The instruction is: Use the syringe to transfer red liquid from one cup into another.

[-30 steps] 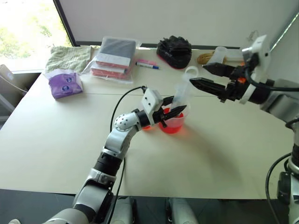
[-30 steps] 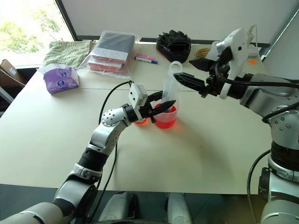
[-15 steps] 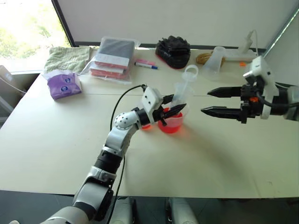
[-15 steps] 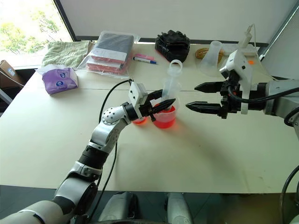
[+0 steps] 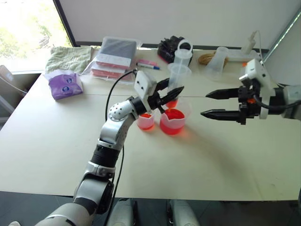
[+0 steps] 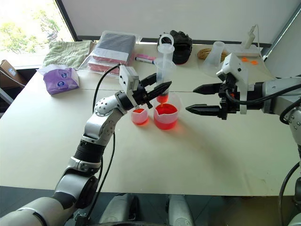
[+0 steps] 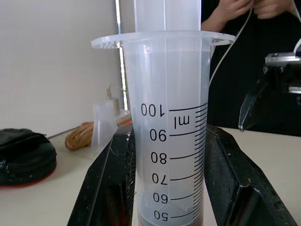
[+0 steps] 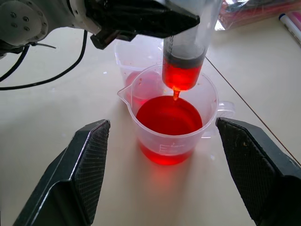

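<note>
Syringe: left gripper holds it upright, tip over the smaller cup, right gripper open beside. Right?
Not quite. The syringe tip hangs over the larger spouted cup, not the smaller cup; the right wrist view shows it. The left gripper holds it upright; the right gripper is open beside.

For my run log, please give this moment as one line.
left gripper: shut on syringe | syringe: above larger cup | right gripper: open, beside cup

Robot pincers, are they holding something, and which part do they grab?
The left pincer grips the syringe around its clear barrel, above the red liquid inside. The right pincer is open, holding nothing.
</note>
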`<state>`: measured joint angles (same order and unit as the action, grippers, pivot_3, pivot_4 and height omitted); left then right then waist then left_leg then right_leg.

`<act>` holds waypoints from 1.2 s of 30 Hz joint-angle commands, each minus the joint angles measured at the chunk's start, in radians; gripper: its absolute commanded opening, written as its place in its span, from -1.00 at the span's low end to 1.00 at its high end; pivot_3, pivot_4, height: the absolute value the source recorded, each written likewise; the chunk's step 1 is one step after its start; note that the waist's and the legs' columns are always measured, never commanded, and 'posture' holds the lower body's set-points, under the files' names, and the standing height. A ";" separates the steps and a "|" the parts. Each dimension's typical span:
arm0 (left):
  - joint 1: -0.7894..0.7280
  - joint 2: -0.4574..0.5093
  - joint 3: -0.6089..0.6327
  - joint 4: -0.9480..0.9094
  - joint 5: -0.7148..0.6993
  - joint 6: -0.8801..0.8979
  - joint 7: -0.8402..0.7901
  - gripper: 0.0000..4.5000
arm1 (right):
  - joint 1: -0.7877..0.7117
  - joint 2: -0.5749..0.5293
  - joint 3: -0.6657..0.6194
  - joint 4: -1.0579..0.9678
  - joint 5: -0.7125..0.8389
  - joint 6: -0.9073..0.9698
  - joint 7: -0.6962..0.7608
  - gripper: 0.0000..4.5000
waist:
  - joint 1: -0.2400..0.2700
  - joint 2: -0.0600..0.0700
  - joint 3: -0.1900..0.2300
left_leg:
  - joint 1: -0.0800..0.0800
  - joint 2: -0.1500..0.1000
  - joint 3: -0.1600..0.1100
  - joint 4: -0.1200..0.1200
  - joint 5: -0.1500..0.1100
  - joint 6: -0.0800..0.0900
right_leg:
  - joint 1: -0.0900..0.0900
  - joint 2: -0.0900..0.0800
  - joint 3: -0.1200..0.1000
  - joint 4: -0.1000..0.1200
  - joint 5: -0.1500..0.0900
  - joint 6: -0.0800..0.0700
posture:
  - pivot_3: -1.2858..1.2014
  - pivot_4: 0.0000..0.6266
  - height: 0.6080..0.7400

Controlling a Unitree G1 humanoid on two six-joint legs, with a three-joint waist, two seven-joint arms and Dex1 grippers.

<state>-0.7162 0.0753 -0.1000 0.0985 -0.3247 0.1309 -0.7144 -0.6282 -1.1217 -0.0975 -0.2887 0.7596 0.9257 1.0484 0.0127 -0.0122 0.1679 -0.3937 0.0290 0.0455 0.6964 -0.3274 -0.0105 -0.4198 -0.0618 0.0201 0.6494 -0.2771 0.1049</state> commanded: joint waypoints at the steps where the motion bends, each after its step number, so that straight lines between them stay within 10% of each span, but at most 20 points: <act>1: -0.032 0.009 0.027 -0.102 -0.048 0.037 0.012 -0.33 | -0.017 -0.014 -0.006 -0.010 -0.014 -0.015 0.024 0.67 | 0.000 0.000 0.000 | 0.000 0.000 0.000 0.000 0.000 0.000 | 0.000 0.000 0.000 0.000 0.000 0.000 | 0.03 -0.52 1.00; 17: -0.122 0.177 0.162 -0.201 -0.176 0.187 0.029 -0.33 | -0.108 0.049 0.067 0.051 -0.085 -0.056 0.061 0.67 | 0.000 0.000 0.000 | 0.000 -0.001 0.000 0.000 0.000 0.000 | 0.000 0.000 0.000 0.000 0.000 0.000 | 0.03 -0.52 1.00; 36: 0.150 0.242 0.151 -0.208 -0.125 0.103 0.012 -0.33 | -0.292 0.219 0.044 0.126 -0.091 -0.043 -0.025 0.67 | 0.000 0.000 0.000 | 0.000 0.001 0.001 0.000 0.000 0.000 | 0.000 0.000 0.000 0.001 0.000 0.000 | 0.03 -0.52 1.00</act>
<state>-0.5581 0.3217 0.0565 -0.0876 -0.4587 0.2734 -0.7036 -0.8848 -0.9035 -0.0067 -0.1595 0.6536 0.8841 1.0429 0.0130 -0.0123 0.1680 -0.3937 0.0295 0.0461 0.6967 -0.3272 -0.0109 -0.4200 -0.0625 0.0199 0.6502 -0.2770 0.1049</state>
